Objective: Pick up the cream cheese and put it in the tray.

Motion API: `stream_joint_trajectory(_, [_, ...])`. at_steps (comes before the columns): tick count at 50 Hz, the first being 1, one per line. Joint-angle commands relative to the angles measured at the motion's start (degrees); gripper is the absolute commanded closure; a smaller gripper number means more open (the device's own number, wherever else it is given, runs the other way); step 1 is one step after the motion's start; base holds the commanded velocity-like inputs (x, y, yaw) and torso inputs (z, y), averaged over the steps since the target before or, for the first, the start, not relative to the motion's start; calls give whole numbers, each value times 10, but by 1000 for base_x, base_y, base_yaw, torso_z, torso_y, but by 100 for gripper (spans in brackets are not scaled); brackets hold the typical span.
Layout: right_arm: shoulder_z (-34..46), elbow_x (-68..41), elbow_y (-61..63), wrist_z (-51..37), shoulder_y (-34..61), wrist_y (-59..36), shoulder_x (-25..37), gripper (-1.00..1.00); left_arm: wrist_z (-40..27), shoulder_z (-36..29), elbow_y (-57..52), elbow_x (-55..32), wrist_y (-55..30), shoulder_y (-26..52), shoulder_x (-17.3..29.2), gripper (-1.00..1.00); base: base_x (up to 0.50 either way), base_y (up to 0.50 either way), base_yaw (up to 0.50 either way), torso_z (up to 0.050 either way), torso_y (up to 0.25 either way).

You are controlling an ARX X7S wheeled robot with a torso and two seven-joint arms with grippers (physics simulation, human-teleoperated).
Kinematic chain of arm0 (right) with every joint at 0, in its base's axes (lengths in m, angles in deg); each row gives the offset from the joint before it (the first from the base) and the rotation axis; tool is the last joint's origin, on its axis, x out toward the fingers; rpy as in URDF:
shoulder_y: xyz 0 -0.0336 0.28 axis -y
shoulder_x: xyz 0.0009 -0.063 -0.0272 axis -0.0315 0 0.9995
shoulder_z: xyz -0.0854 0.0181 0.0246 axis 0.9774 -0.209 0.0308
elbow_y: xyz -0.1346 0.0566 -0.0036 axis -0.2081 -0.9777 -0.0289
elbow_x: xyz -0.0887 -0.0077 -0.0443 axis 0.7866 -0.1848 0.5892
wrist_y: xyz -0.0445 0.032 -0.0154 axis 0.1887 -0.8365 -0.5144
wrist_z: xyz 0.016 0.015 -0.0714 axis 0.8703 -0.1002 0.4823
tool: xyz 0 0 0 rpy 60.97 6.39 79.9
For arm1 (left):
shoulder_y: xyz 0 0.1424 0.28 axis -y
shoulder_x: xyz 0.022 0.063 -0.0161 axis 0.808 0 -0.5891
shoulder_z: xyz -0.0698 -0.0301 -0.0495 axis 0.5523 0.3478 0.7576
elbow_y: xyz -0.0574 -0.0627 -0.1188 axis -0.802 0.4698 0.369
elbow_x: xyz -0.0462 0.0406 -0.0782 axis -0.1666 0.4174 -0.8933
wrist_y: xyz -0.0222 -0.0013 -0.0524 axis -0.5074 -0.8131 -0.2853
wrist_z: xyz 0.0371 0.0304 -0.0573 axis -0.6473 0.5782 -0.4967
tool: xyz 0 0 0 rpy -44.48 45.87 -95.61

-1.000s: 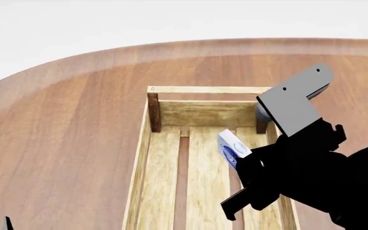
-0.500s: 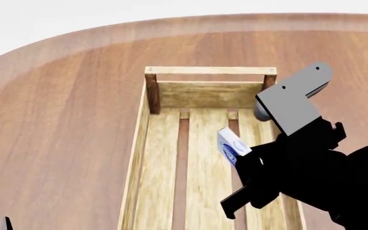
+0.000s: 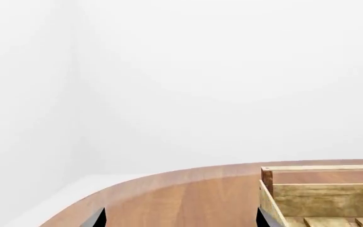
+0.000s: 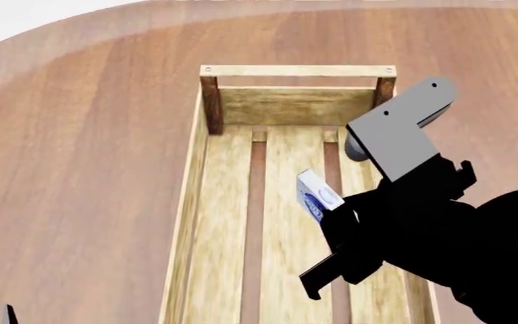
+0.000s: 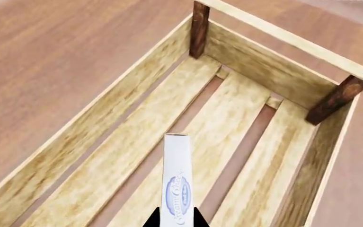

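The cream cheese is a small white box with a blue oval logo, held on edge in my right gripper. It hangs above the slatted floor of the tray, a long light wooden crate with dark brown corner posts. In the right wrist view the cream cheese stands upright between the two black fingertips over the tray's slats. My left gripper is open and empty over the bare table, left of the tray's corner; only its tips show.
The tray rests on a round brown wooden table whose curved far edge runs close behind the tray's end rail. A pale wall lies beyond it.
The head view has tilted down, so the tray's far end sits higher in the picture. The right gripper with the cream cheese has shifted slightly left and lower over the tray.
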Motion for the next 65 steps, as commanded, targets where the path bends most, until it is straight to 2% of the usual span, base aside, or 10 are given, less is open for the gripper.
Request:
stream_joint_trajectory(1, [8,11,-2,3,17,0,-13,100,-1,0,0,-1,1,0,1,-100,0,0,0,0,-94])
stream_joint_trajectory(65, [48,21,-18,2,49,-5,-38,100,-8,-3,-2,0,-3,2,3,-100,0,0,0,0,-92])
